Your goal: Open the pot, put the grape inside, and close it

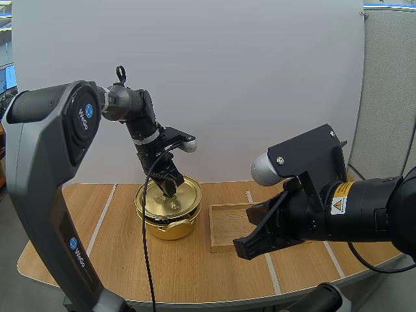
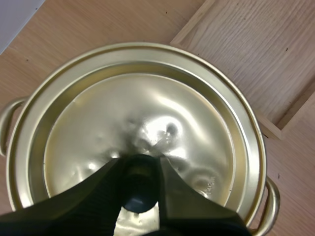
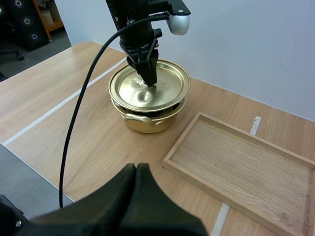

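Worktop (image 1: 117, 260): wood, carrying a wooden tray (image 1: 231, 221) towards the right arm's side and the pot (image 1: 170, 229) just beside it on the left arm's side. The two stand near each other and do not touch.

Pot: gold metal, upright, with two side handles. Its lid (image 1: 188, 195) is over the mouth. From the right wrist view a dark gap shows between the lid's rim and the pot's rim on the near side. The lid may be just off its seat or slightly tilted; I cannot tell which.

Left pincer (image 1: 170, 187): comes down onto the centre of the lid. In the left wrist view its two fingers stand a little apart with the dark knob (image 2: 140, 189) between them, pinched on both sides.

Right pincer (image 3: 136, 172): hangs over the near edge of the worktop, well apart from the pot. Its fingers lie together as one wedge and carry nothing.

Assessment: the step in hand is the last one, closing the pot. The grip on the knob looks centred and sound. The next move calls for lowering the lid onto the pot's rim. The lid then needs letting go, seated on the pot. The pot itself should not be dragged along.
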Robot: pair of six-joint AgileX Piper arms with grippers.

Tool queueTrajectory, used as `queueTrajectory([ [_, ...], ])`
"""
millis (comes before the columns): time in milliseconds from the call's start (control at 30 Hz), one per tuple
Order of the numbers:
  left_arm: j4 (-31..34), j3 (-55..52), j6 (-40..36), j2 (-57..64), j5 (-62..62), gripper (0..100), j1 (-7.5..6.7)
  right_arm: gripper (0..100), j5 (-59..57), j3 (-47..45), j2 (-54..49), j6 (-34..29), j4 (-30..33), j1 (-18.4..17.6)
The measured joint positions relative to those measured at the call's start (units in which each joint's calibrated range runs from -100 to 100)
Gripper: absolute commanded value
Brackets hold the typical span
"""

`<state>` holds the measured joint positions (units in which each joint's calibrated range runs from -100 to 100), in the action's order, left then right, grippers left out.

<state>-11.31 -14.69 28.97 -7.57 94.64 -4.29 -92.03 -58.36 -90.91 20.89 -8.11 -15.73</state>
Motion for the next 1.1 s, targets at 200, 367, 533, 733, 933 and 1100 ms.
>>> queueTrajectory([
  [200,0.35,-0.38,0.00,-2.59,-0.58,0,0.00,0,0.00,0.00,0.00,0.00,0.00,0.00],
  [367,0.35,-0.38,0.00,-3.26,-1.53,0,0.00,0,-0.16,0.00,0.00,0.00,0.00,0.00],
  [533,0.35,-0.38,0.00,-3.93,-2.52,0,0.00,0,-0.16,0.00,0.00,0.00,0.00,0.00],
  [733,0.35,-0.38,0.00,-4.07,-2.68,0,0.00,0,-0.16,0.00,0.00,0.00,0.00,0.00],
  [933,0.35,-0.38,0.00,-4.17,-2.34,0,0.00,0,-0.16,0.00,0.00,0.00,0.00,0.00],
  [1100,0.35,-0.26,0.00,-4.17,-2.19,28,0.00,0,-0.16,0.00,0.00,0.00,0.00,0.00],
])
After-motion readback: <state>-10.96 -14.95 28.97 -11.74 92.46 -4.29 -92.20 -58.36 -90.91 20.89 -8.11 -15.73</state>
